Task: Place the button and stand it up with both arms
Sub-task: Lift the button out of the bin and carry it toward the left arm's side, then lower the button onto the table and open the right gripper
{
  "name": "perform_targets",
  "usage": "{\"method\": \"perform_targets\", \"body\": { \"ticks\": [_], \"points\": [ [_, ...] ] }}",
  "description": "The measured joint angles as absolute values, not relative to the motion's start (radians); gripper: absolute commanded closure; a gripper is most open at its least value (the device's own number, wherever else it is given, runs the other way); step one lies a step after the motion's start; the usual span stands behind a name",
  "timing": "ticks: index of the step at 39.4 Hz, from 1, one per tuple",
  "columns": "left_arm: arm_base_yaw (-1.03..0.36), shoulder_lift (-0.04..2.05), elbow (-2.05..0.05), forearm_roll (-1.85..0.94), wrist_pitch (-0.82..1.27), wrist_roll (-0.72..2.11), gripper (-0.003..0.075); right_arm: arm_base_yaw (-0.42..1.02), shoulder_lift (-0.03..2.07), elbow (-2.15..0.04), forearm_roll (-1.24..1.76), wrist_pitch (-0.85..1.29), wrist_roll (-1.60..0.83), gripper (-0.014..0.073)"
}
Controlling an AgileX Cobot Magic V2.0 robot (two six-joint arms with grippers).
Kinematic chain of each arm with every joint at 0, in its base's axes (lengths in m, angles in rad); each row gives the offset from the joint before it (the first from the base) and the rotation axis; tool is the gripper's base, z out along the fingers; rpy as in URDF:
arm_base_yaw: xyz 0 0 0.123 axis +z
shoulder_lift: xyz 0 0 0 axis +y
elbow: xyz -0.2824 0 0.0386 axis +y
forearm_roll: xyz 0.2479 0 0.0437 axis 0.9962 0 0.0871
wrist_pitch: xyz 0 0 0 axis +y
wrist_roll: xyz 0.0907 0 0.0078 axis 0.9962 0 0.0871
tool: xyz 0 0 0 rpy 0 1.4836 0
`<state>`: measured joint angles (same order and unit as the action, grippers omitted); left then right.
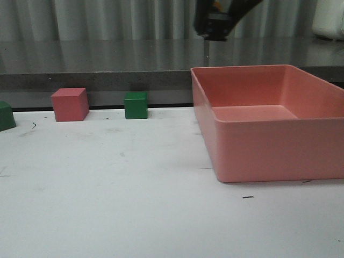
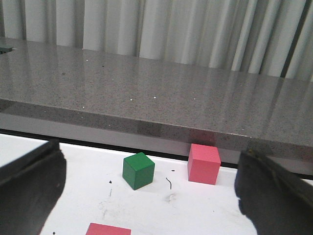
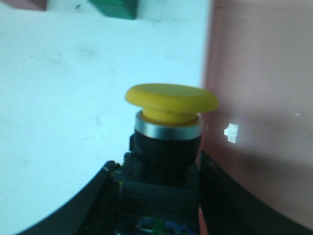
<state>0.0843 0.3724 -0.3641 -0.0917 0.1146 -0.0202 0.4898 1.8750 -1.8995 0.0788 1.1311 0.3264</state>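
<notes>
A large pink tray (image 1: 269,145) sits on the white bench (image 1: 107,204). Along the far edge stand a pink cube (image 1: 70,104) and a green cube (image 1: 136,105); another green block (image 1: 6,115), perhaps a cube, is cut off.

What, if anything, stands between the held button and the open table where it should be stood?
Nothing visible. The right gripper holds the button by its black body, above the white table beside the pink bin.

Yellow-capped button (image 3: 168,142) between pincer fingers
</notes>
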Motion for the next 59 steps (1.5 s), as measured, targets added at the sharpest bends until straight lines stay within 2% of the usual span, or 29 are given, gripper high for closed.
{"method": "perform_targets", "body": {
  "ticks": [9, 18, 26, 53, 55, 59],
  "points": [
    [0.084, 0.372, -0.364, -0.092, 0.115, -0.02, 0.0048, 0.686, 1.934, -1.904, 0.144, 1.026, 0.335, 0.0308],
    [0.084, 0.372, -0.364, -0.092, 0.115, -0.02, 0.0048, 0.799, 2.13, -2.017, 0.174, 1.011, 0.388, 0.0308],
    [0.084, 0.372, -0.364, -0.092, 0.115, -0.02, 0.0048, 0.8, 2.263, -2.107, 0.14, 1.074, 0.473, 0.0308],
    [0.084, 0.372, -0.364, -0.092, 0.114, -0.02, 0.0048, 0.775, 2.406, -2.117, 0.077, 1.11, 0.547, 0.0304],
    [0.084, 0.372, -0.364, -0.092, 0.114, -0.02, 0.0048, 0.775, 2.406, -2.117, 0.077, 1.11, 0.547, 0.0281],
    [0.084, 0.372, -0.364, -0.092, 0.114, -0.02, 0.0048, 0.775, 2.406, -2.117, 0.077, 1.11, 0.547, 0.0169]
  ]
}}
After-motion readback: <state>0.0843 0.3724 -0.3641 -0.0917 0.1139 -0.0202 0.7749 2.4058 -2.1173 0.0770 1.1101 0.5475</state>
